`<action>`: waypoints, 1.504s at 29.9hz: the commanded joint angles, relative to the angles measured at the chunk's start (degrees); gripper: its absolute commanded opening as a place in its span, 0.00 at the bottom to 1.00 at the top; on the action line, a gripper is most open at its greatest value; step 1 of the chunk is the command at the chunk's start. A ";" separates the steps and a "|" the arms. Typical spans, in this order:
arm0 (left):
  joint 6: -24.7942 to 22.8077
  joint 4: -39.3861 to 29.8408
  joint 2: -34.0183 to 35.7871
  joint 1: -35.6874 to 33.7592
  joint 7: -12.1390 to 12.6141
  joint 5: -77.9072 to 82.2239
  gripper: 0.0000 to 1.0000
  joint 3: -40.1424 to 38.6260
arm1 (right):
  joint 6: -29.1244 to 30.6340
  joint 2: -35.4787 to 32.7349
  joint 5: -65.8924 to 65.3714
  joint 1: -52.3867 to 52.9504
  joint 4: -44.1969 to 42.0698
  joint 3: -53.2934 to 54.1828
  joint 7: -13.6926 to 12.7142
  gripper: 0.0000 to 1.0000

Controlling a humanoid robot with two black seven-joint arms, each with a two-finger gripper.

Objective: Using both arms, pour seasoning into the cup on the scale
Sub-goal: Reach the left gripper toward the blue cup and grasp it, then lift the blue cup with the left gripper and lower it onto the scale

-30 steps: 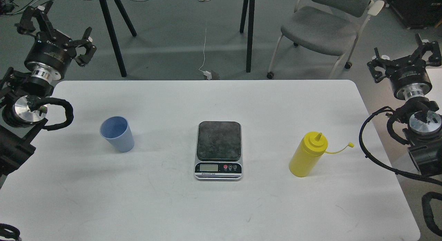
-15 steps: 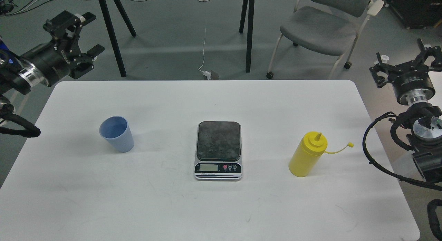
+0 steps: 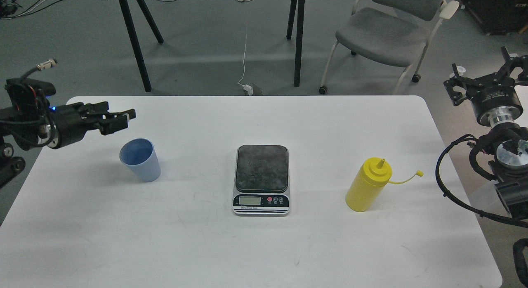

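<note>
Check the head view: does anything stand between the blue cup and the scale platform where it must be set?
Nothing visible does. The cup stands upright on the white table, left of the scale, with only bare tabletop between them. The scale's platform carries nothing. The left tool hangs just above and behind the cup.

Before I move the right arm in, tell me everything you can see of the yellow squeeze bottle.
The yellow squeeze bottle is cylindrical, plastic-looking and opaque. It stands upright on the white table, right of the scale. Its pointed nozzle is uncapped; the small cap hangs off to the right on a thin tether. Nothing else touches it.
</note>
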 commanded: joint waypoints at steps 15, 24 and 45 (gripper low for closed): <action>6.23 11.08 -7.28 -0.18 -0.40 -0.70 0.17 10.84 | 0.00 -1.45 0.00 0.01 -0.07 0.44 0.46 1.00; 5.18 9.68 -7.28 -1.67 -0.72 -1.05 0.03 10.49 | 0.00 -1.54 0.00 -0.16 -0.25 0.36 0.46 1.00; -15.74 -2.11 -28.36 -25.05 6.45 -3.16 0.02 12.24 | 0.00 -10.85 0.18 -5.61 3.36 2.55 1.42 0.99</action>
